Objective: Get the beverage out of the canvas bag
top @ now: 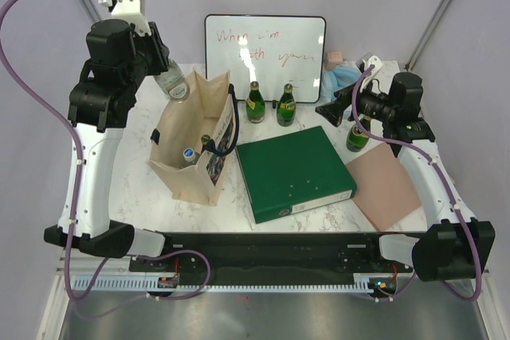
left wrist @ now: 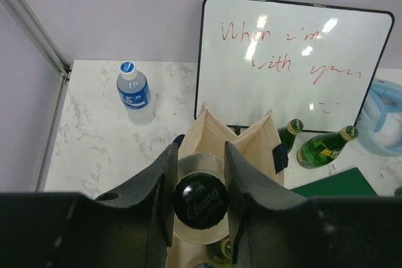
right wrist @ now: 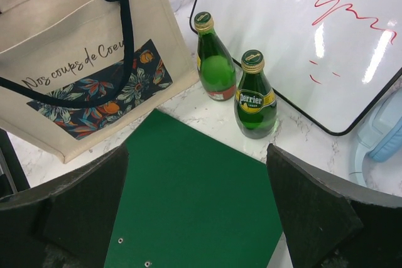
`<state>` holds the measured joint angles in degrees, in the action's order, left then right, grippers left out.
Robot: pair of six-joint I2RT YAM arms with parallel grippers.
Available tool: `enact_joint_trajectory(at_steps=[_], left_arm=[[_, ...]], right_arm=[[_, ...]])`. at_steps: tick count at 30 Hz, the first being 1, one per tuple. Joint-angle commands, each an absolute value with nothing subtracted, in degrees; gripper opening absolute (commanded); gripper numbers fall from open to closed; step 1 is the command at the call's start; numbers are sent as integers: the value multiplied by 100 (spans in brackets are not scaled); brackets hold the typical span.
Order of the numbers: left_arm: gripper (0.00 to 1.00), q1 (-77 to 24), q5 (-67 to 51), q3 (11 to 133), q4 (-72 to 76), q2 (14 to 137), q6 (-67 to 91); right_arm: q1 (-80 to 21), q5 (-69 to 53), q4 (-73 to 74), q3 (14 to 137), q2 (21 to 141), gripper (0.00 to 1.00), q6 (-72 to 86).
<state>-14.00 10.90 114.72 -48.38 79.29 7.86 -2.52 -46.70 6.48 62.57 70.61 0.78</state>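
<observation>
The beige canvas bag (top: 194, 139) stands upright at left centre, dark handles hanging and its flower print (right wrist: 94, 95) facing the right arm. My left gripper (top: 167, 71) is shut on the neck of a clear bottle (top: 175, 87), held just above the bag's back edge. From the left wrist, both fingers (left wrist: 160, 186) press against its black "Chang" cap (left wrist: 200, 201), with the bag's open mouth (left wrist: 251, 145) below. Inside the bag are a blue-capped bottle (top: 190, 153) and a green bottle (top: 205, 141). My right gripper (top: 331, 109) is open, hovering over the green binder (right wrist: 195, 218).
A whiteboard (top: 265, 53) leans at the back, two green Perrier bottles (top: 255, 103) (top: 286, 106) in front of it and a third (top: 358, 137) under the right arm. A small water bottle (left wrist: 133, 91) stands back left. A tan board (top: 386, 185) lies right; a blue object (top: 343, 76) is behind.
</observation>
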Motion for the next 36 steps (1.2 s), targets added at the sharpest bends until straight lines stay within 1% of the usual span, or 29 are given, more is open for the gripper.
enact_joint_trajectory(at_steps=[1,7,15,30,36], left_arm=[[2,-1187,1362,11988,-3832,7901,492],[2,-756,1354,11936,-3674,8103,632],[2,-290,1599,11584,-3077,8384,949],[2,-44,2012,10899,-2180,9008,967],[2,-9,2022,10442,-1767,9246,940]], right_arm=[[-299,-4790,545,6214,6891,98,53],[-308,-4790,545,6152,6847,98,53],[-334,-4808,562,6100,6794,98,53],[-343,-4799,589,5950,6724,98,53],[-343,-4781,589,5976,6759,98,53]])
